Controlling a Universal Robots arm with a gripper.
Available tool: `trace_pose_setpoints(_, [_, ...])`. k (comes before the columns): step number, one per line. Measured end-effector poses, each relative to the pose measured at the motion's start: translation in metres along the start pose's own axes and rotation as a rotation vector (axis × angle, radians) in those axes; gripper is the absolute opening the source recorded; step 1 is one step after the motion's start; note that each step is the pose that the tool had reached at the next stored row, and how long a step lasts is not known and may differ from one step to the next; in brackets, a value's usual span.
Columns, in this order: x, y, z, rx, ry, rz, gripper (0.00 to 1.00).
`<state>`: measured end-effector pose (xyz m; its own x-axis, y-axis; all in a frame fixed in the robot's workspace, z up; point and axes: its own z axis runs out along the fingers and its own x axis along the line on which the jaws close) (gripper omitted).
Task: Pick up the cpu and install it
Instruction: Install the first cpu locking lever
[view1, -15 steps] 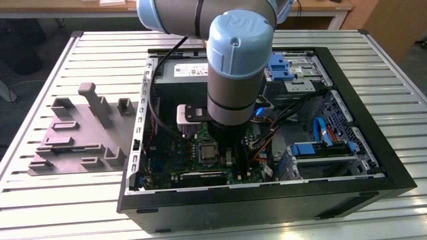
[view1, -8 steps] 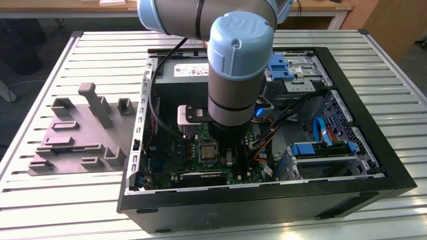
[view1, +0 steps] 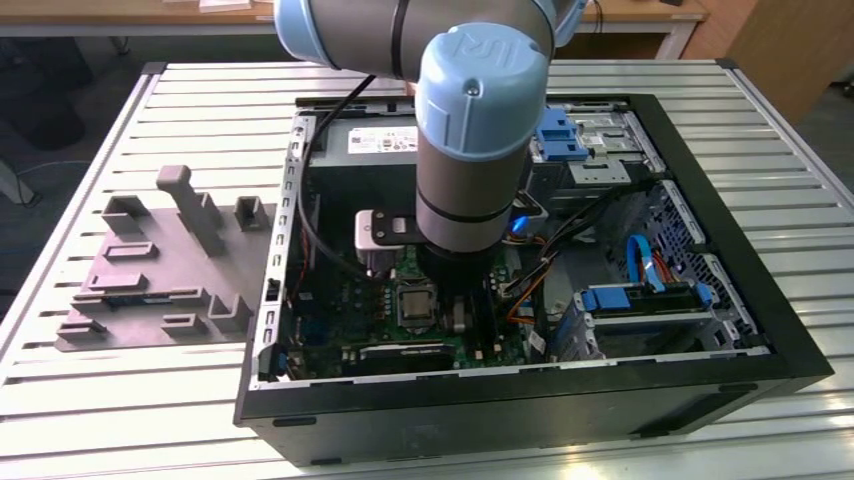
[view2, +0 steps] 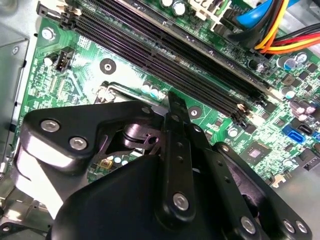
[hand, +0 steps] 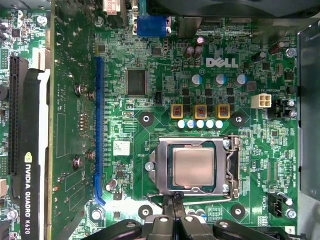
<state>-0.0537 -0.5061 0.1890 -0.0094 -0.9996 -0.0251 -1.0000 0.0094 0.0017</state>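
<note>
First wrist view: gripper (hand: 174, 201) fingers pressed together, nothing between them, tips just beside socket frame (hand: 196, 166) edge. Cpu (hand: 193, 165) seated inside socket frame, silver top exposed, flat. Three yellow-rimmed square components (hand: 200, 111) near socket frame on motherboard (hand: 165, 107). Graphics card (hand: 30, 165) well apart from socket frame. Second wrist view: gripper (view2: 172, 107) above motherboard (view2: 120, 50), memory slots (view2: 165, 45) near. Exterior view: arm (view1: 474, 150) reaches down into open computer case (view1: 721, 250), above socket frame (view1: 415, 305).

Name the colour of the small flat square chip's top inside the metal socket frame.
Silvery-grey, on the cpu, clearest in the first wrist view.
</note>
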Motion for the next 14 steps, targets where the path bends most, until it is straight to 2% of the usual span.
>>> trace_pose_setpoints(2, [-0.0002, -0.0002, -0.0023, 0.0006, -0.0028, 0.000, 0.11])
trace_pose_setpoints(5, [-0.0002, 0.0000, -0.0086, -0.0001, -0.0030, 0.000, 0.11])
trace_pose_setpoints(12, [-0.0006, 0.0001, -0.0272, -0.0001, -0.0049, 0.000, 0.11])
trace_pose_setpoints(14, [-0.0007, 0.0000, -0.0281, -0.0002, -0.0052, 0.000, 0.11])
